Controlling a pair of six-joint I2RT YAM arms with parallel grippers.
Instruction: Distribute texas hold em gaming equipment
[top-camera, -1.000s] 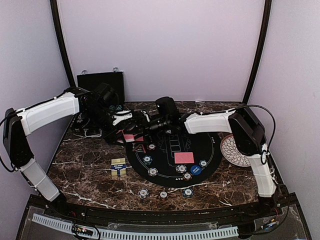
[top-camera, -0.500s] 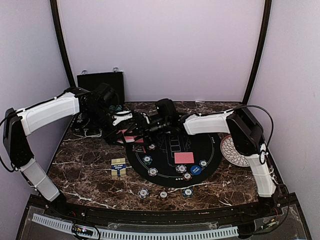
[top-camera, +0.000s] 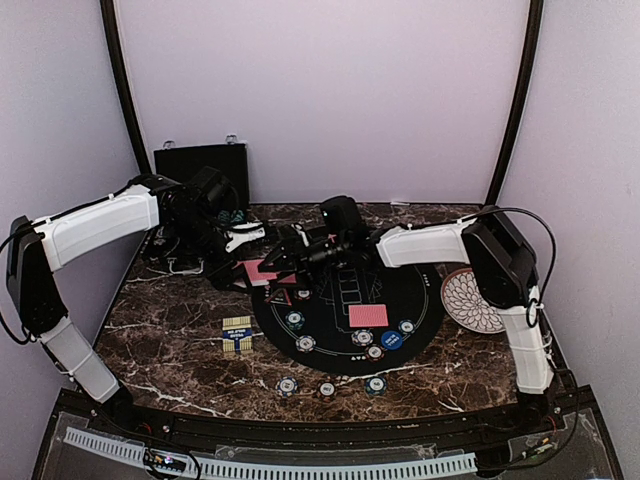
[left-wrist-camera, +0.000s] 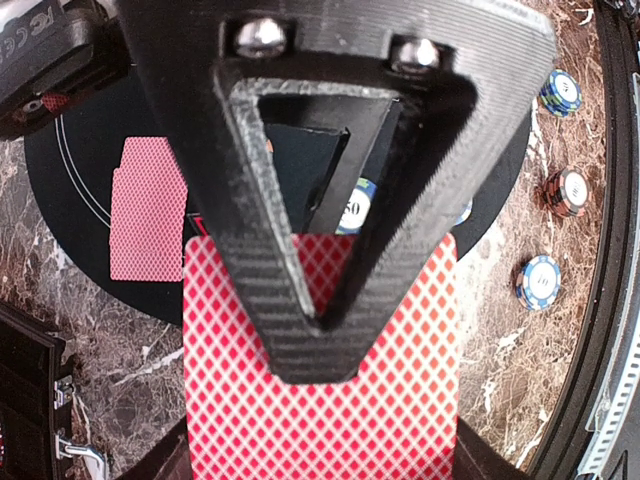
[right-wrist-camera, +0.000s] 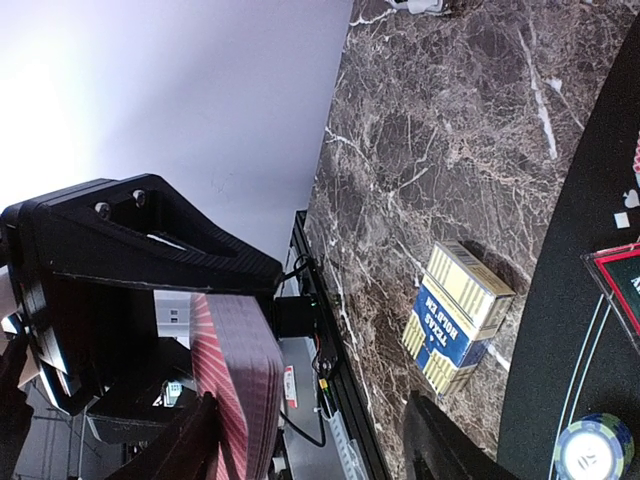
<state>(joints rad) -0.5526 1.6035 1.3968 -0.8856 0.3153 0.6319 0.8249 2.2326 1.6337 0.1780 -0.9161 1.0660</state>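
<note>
From above, the left gripper (top-camera: 250, 262) holds the red cards (top-camera: 264, 272) over the table (top-camera: 170, 330), toward its back edge and left of the middle. The right gripper (top-camera: 288, 258) is just beside them. The left wrist view shows the cards pinched tight. The right wrist view shows the right gripper's fingers (right-wrist-camera: 445, 440) wide apart, with the cards by one finger.
</note>
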